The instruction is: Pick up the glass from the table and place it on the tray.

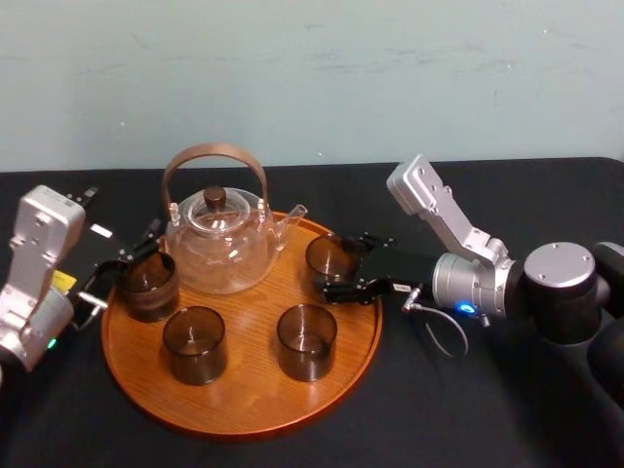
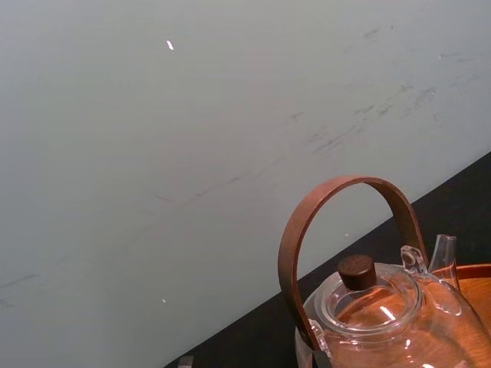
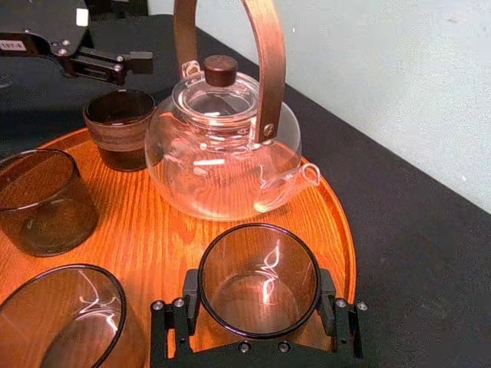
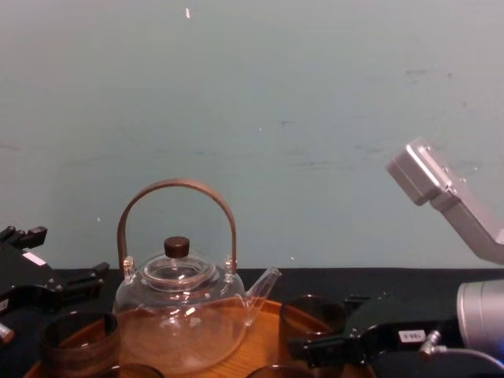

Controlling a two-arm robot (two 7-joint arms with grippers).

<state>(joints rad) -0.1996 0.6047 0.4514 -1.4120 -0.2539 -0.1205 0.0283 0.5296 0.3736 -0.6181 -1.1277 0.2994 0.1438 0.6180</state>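
Glass (image 3: 259,264): smoky round tumbler, standing on large round orange-brown wooden tray (image 1: 244,409).
Right pincer (image 3: 259,307): clasping it; release apparently left.
Left pincer (image 1: 115,278): at tray's left edge; open, empty.

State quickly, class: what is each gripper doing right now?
Left gripper: jaws open, holding nothing.
Right gripper: jaws closed on the smoky brown round glass, standing on the round orange-brown wooden tray.

No legible txt. White labels (image 4: 409,335) on right claw (image 1: 337,265), left claw (image 1: 122,270): too small.
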